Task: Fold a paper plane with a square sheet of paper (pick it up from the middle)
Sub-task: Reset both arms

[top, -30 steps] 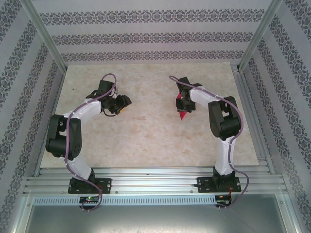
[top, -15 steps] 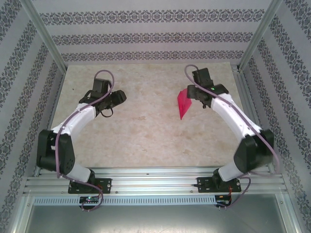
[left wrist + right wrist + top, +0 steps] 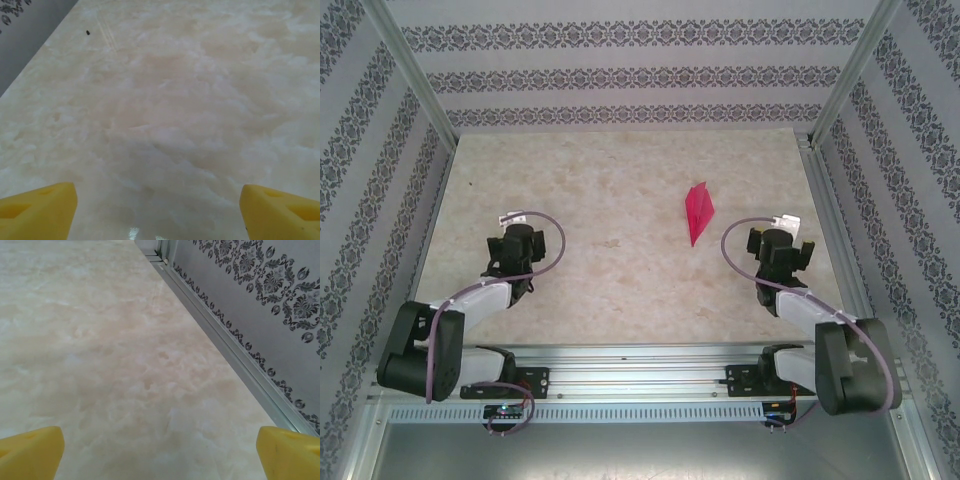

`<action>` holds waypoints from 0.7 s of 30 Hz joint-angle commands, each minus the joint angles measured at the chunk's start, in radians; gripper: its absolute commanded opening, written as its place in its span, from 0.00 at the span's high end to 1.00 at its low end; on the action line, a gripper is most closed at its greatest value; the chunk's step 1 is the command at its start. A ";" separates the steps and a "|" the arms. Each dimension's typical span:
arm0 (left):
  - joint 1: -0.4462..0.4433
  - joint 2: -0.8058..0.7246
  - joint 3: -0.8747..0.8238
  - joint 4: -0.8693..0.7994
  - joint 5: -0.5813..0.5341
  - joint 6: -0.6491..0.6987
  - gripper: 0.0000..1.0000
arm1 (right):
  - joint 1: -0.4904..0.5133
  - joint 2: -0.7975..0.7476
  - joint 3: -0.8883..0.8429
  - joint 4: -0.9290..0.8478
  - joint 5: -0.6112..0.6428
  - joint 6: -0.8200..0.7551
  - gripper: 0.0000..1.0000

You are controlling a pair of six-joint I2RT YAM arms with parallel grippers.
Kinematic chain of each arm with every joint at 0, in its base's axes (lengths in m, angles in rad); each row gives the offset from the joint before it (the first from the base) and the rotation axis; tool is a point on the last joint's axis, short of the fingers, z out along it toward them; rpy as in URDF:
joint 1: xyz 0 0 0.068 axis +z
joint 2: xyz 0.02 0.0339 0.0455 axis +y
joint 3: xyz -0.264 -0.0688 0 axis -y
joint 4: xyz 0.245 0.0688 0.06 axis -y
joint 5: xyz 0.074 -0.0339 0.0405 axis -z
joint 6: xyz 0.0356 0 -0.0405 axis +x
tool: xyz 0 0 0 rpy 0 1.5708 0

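The square sheet of paper lies folded into a narrow, pointed magenta-pink paper plane [image 3: 698, 211], resting free on the marble table right of centre with its tip toward the near edge. My left gripper [image 3: 517, 222] is drawn back at the near left, far from the plane. Its yellow fingertips [image 3: 40, 212] stand wide apart over bare table, so the left gripper [image 3: 160, 212] is open and empty. My right gripper [image 3: 783, 226] sits near right, a short way right of and nearer than the plane. This right gripper [image 3: 160, 455] is also open, its yellow fingertips [image 3: 30, 452] spread with nothing between.
The beige marble table [image 3: 620, 180] is ringed by patterned walls. A metal rail [image 3: 225, 340] runs along the right edge close to my right gripper. A small dark speck [image 3: 88, 32] lies near the table's left edge.
The right gripper let go of the paper plane, which now lies on the table. Both arms pulled back toward the near edge and both grippers opened wide.
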 commanded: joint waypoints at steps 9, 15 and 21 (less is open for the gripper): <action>0.073 0.211 0.018 0.475 0.219 0.182 0.10 | -0.015 0.287 -0.008 0.588 -0.219 -0.045 0.02; 0.115 0.255 -0.038 0.616 0.213 0.129 0.00 | -0.020 0.314 0.008 0.605 -0.156 -0.020 0.02; 0.116 0.238 -0.008 0.532 0.330 0.167 0.00 | -0.020 0.312 0.006 0.605 -0.157 -0.020 0.02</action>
